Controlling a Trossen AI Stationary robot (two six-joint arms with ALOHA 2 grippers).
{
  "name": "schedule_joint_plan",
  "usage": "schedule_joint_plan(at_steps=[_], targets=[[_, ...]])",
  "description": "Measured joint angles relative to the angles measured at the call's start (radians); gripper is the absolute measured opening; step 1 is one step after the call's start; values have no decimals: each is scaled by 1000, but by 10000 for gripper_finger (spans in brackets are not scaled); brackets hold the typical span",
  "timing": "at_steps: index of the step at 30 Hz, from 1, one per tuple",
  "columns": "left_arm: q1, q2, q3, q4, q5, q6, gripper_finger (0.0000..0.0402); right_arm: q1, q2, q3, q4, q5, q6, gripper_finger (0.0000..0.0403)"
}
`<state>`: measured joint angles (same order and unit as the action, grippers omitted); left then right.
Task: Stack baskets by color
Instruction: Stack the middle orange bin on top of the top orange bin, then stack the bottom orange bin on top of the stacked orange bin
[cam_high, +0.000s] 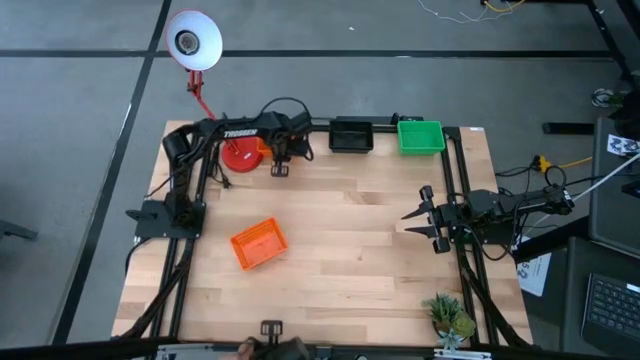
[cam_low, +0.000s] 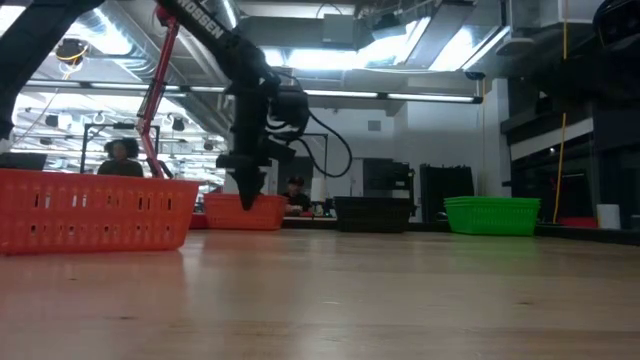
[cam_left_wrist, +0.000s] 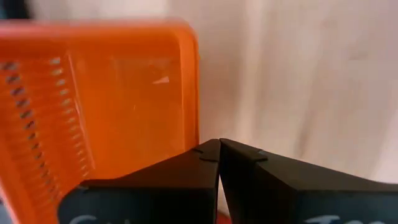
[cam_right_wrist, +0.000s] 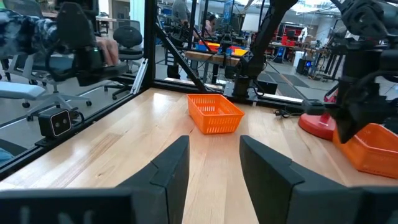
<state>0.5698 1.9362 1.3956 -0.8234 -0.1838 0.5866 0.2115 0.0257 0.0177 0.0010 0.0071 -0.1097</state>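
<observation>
High view: four basket positions are visible on the wooden surface (cam_high: 340, 250). One orange basket (cam_high: 258, 244) lies alone, turned at an angle, in the left-centre area. A second orange basket (cam_high: 262, 148) sits at the far edge beside the red lamp base (cam_high: 238, 154), mostly hidden under the left arm. A black basket (cam_high: 351, 134) and a green basket (cam_high: 420, 136) stand side by side along the far edge; whether either is a stack cannot be told. The left end effector (cam_high: 279, 165) sits just beside the far orange basket, its fingers pressed together. The right end effector (cam_high: 422, 216) waits at the right edge, fingers spread, holding nothing. A small plant (cam_high: 450, 316) stands at the near right corner. Low view: two orange baskets, one black (cam_low: 375, 213) and one green (cam_low: 492, 215) appear, all shallow with perforated walls; the left end effector (cam_low: 249, 187) points down at the rim of the farther orange basket (cam_low: 245, 212). Left wrist view: closed fingers (cam_left_wrist: 193, 168) meet at a point next to an orange basket (cam_left_wrist: 99, 106) with a slotted wall and rounded corner. Right wrist view: the parted fingers (cam_right_wrist: 171, 165) frame the lone orange basket (cam_right_wrist: 214, 113), well apart from them.
</observation>
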Motion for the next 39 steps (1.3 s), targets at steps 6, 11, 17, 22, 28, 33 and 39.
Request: schedule_joint_plan(at_steps=[6, 11, 17, 22, 28, 33, 39], targets=[[54, 0, 0, 53, -2, 1, 0, 0, 0, 0, 0, 0, 0, 143], [50, -1, 0, 49, 30, -8, 0, 0, 0, 0, 0, 0, 0, 143], [-48, -72, 56, -63, 70, -126, 0, 0, 0, 0, 0, 0, 0, 143], [-157, -186, 96, -277, 98, -391, 0, 0, 0, 0, 0, 0, 0, 143], [-278, -316, 94, -530, 91, -642, 22, 0, 0, 0, 0, 0, 0, 143], [-382, -426, 94, -575, 41, -801, 68, 0, 0, 0, 0, 0, 0, 143], [-490, -496, 94, -570, -33, -966, 110, 0, 0, 0, 0, 0, 0, 143]])
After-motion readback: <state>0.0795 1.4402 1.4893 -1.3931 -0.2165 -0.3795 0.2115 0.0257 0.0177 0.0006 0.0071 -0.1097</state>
